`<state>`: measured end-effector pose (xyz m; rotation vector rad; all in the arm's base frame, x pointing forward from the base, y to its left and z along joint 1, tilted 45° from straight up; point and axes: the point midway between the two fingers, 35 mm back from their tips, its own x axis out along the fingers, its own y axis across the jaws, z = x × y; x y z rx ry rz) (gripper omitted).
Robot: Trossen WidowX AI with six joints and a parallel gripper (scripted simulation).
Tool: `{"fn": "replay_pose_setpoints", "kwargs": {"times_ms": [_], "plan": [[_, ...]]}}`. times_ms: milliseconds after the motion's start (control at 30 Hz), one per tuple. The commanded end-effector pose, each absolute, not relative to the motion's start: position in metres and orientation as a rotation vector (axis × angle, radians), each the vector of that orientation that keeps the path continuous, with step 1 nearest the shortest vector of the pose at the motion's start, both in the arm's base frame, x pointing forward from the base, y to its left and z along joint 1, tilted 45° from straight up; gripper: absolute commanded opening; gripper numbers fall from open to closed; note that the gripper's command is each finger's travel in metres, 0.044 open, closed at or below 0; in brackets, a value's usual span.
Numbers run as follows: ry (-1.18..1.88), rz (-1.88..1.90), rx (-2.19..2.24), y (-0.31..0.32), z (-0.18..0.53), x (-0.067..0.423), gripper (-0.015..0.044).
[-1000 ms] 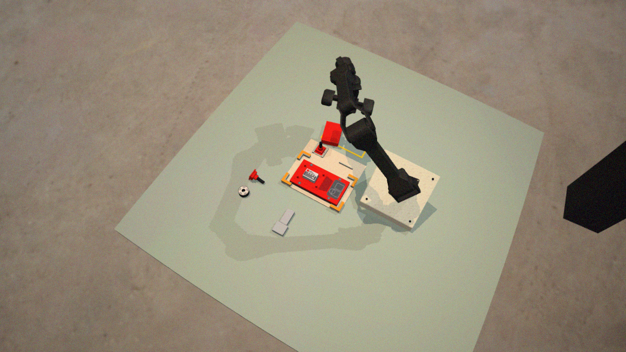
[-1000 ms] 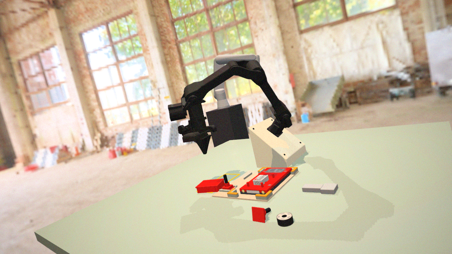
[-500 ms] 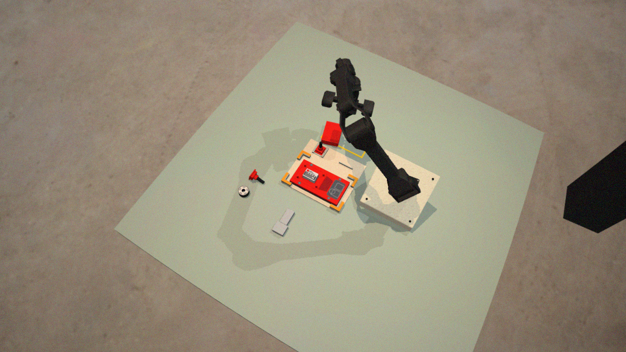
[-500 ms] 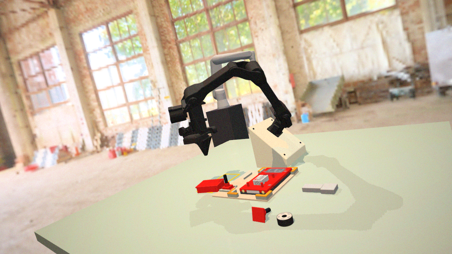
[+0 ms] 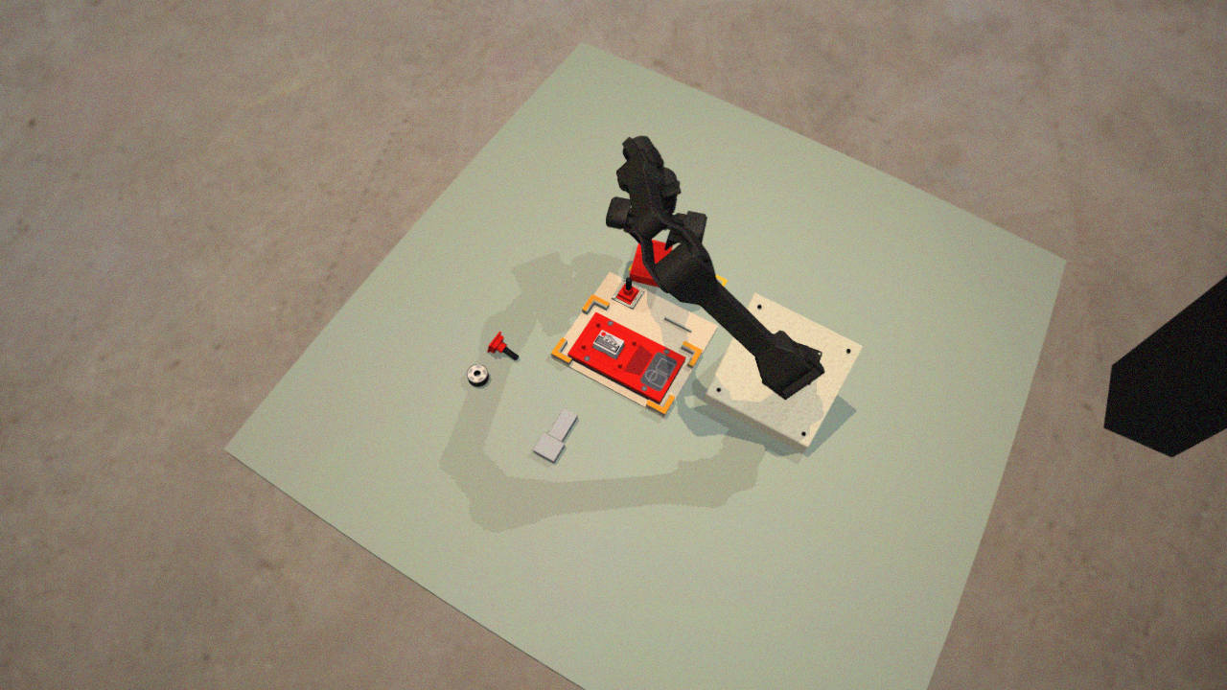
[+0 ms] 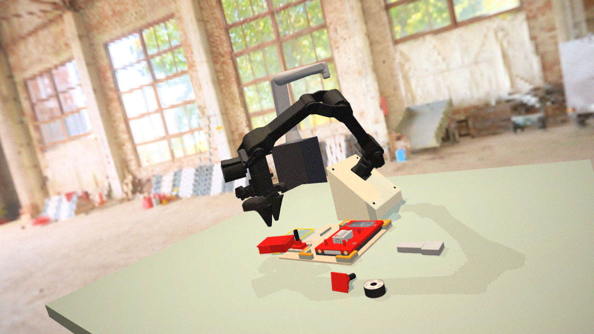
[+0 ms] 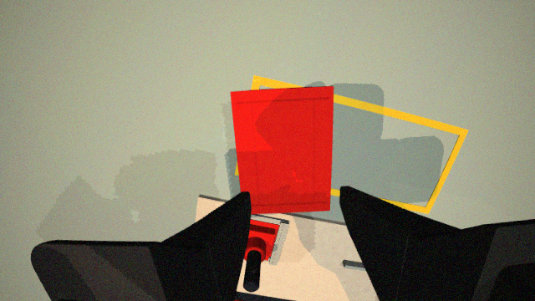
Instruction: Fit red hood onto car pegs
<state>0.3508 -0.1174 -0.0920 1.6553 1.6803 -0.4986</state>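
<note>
From the top view, one pale green square surface is seen, and on it one cream base block from which a single black arm reaches toward the far edge. One red chassis is set in a tan jig board with four orange corner brackets, and one grey ribbed engine block is carried on its deck. One red hood is partly hidden under the arm, just beyond the jig's far side. Toward the left edge, one small red part with a black stub, one dark ring and one grey stepped block are counted. In the exterior view, the hood is seen lying flat on the surface, touching the jig's end, while the gripper hangs above it, spread and empty. One black knob on a red square stands upright on the jig beside the hood. In the wrist view, the hood appears as a smooth, flat red rectangle laid over one corner of a thin yellow outline marked on the surface, and two black wedge-shaped fingers are seen parted below it.
</note>
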Motion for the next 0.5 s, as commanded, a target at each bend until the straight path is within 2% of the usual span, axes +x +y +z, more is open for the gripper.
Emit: {"fn": "replay_pose_setpoints", "kwargs": {"times_ms": [0, 167, 467], "plan": [[1.658, -0.511, 1.679, -0.1216, -0.0921, 0.3542, 0.0315], [1.658, -0.511, 1.679, -0.1210, -0.0927, 0.3544, 0.0440], [1.658, -0.511, 1.679, -0.1162, -0.0980, 0.3554, 0.0440]]}}
